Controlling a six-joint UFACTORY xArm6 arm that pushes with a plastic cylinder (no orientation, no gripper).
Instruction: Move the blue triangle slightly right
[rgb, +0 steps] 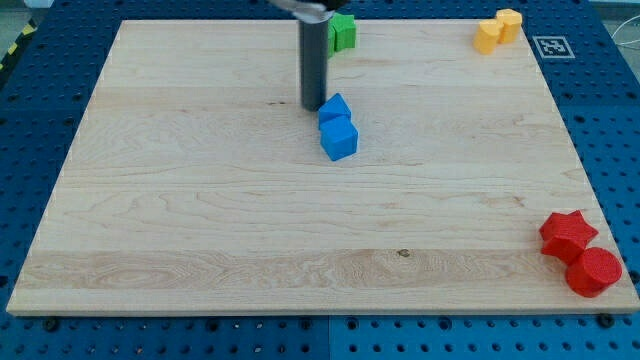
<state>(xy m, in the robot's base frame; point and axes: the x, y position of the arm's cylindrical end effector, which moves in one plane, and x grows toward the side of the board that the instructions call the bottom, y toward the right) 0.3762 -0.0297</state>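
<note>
Centrally, my tip (314, 106), a bare dark rod with no claw and holding nothing, stands just at nine o'clock of the blue triangle block (335, 107); a blue cube (339, 138) touches it at six o'clock. Green block (343, 32), yellow blocks (497, 30), red star (567, 234) and red cylinder (593, 271) follow.

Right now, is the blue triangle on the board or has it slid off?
On the board. The blue triangle sits near the board's top middle, touching the blue cube below it, with my tip just at its left.
</note>
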